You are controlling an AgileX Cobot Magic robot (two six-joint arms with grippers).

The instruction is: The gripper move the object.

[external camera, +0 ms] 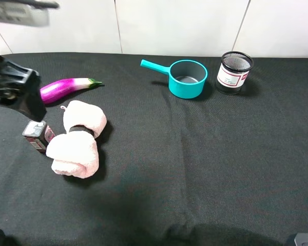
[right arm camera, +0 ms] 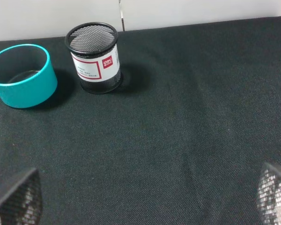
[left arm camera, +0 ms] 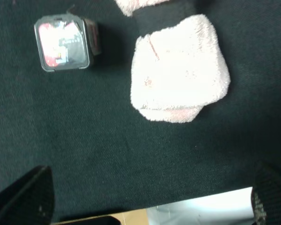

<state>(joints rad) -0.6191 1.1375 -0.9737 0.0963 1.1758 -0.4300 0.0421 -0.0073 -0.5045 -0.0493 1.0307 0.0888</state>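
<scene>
On mesh cup (right arm camera: pixel 94 58) label: red "deli" logo.

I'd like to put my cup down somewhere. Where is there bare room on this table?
The black cloth lies bare in front of the teal pot and mesh cup, rightward from the pink towel. The left is crowded: towel, eggplant, small box, left gripper.

Black cloth (external camera: pixel 205 169) covered the table. Purple eggplant (external camera: pixel 66 88) lay near the left edge, stem end pointing right. Small dark box with red label (external camera: pixel 37 134) sat below it. Teal pot (external camera: pixel 187 78), handle pointing left, stood at the back; black mesh cup (external camera: pixel 234 72) just right of it, apart.
</scene>
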